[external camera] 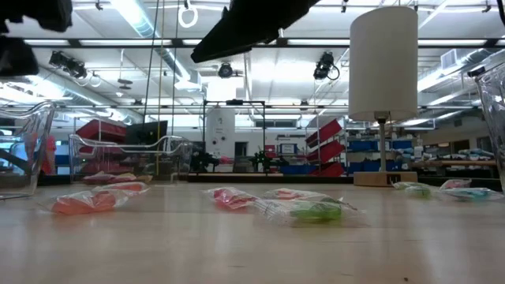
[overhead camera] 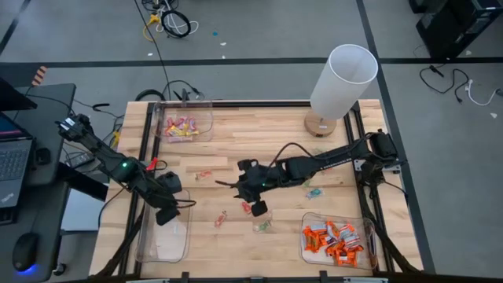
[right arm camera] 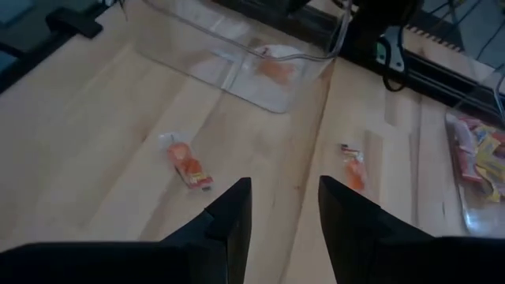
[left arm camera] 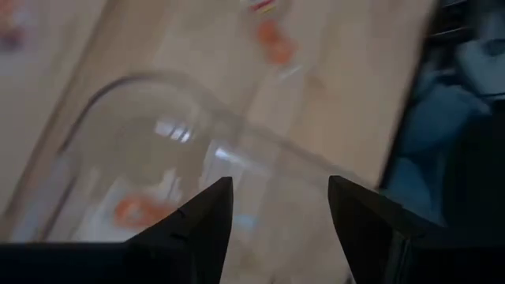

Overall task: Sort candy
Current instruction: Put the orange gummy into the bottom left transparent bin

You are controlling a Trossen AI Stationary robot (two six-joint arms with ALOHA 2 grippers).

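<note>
Crinkly clear wrappers mark the candy [overhead camera: 222, 218], and most of it is already sorted: orange pieces fill the near-right bin [overhead camera: 338, 240], pink and yellow ones sit in the far-left bin [overhead camera: 182, 126], and the near-left bin [overhead camera: 163, 236] seems to hold one piece with an orange patch. Several loose sweets still lie on the wooden surface [overhead camera: 236, 149], between the bins and near the middle.

We judge the left arm is at the drop step: the left tool [left arm camera: 278, 207] hangs over the near-left bin with its fingers spread and nothing between them. The right tool [right arm camera: 282, 207] hovers above the middle of the surface, fingers apart and empty, looking toward two loose sweets with orange and red markings [right arm camera: 189, 164].

Next, we think, the right tool must descend over one loose sweet, line its fingers across the wrapper and pinch it without sliding it away, then carry it to the matching bin.

We can read no brand or lettering on any wrapper or bin; the print is too small.

A white lamp [overhead camera: 339, 82] stands at the far right.
</note>
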